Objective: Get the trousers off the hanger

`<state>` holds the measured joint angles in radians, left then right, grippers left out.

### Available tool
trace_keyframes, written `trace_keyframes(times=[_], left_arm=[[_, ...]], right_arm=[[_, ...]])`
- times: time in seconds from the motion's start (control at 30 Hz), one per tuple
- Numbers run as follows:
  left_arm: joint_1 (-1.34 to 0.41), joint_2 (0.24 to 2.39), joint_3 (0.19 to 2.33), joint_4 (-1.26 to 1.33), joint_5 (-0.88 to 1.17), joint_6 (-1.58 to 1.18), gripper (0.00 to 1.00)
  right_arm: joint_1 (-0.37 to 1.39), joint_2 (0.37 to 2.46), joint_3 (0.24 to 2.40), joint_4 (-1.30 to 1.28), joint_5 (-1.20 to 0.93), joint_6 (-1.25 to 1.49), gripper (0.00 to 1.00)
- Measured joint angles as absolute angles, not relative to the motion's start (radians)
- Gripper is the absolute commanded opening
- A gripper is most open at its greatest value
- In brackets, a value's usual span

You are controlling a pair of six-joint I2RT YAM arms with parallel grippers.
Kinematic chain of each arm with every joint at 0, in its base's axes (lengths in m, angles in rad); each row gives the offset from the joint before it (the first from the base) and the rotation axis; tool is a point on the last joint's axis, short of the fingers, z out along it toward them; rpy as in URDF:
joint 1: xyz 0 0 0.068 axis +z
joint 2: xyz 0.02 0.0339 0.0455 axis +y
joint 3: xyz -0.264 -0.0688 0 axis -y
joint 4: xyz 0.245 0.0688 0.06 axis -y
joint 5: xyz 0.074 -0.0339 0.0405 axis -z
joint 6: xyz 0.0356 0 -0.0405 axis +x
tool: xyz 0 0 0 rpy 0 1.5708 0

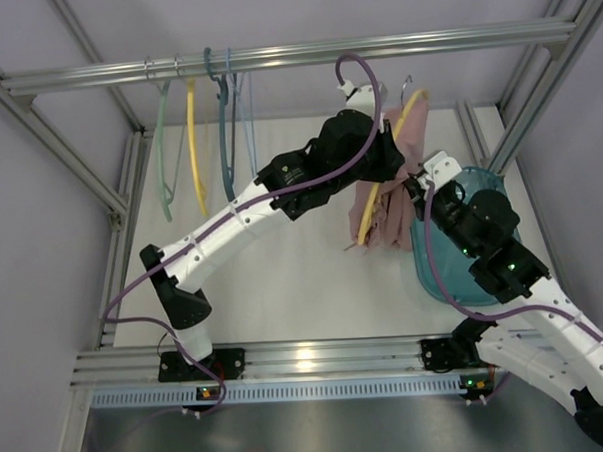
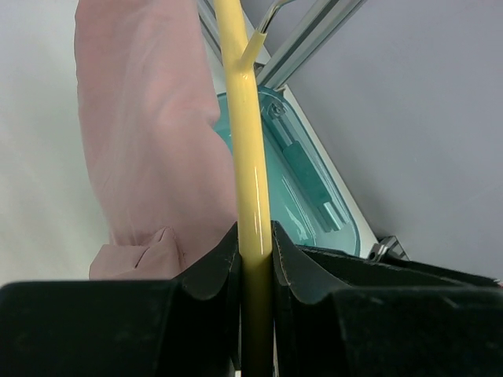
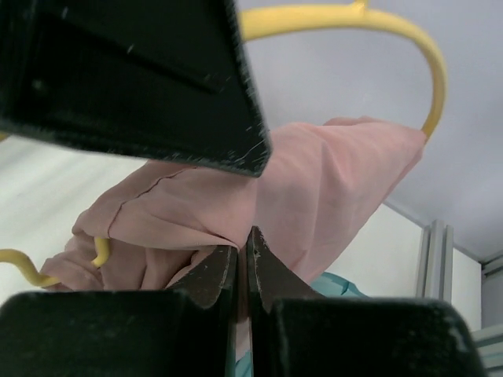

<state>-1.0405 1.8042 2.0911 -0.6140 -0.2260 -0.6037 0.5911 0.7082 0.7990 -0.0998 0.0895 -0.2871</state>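
Black left jaws clamp the glossy yellow hanger (image 2: pixel 253 157), right jaws pinch soft trousers (image 3: pixel 330 181).

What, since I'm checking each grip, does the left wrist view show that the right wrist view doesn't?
Only the left wrist view: the left gripper shut on the hanger, clamping its yellow bar, with the metal hook above. Only the right wrist view: the right gripper pinching a fold of the trousers, and the hanger's curved end. Both: the pink trousers, the yellow hanger and the teal tray.
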Motion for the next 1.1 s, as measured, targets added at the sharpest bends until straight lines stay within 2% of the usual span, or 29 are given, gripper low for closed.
trace_keyframes(times=[1.1], left_arm=[[-0.963,1.655,1.820,-0.448,-0.157,-0.657,0.00]], right_arm=[[0.577,0.826,1.246,-0.235,0.139,-0.288,0.00]])
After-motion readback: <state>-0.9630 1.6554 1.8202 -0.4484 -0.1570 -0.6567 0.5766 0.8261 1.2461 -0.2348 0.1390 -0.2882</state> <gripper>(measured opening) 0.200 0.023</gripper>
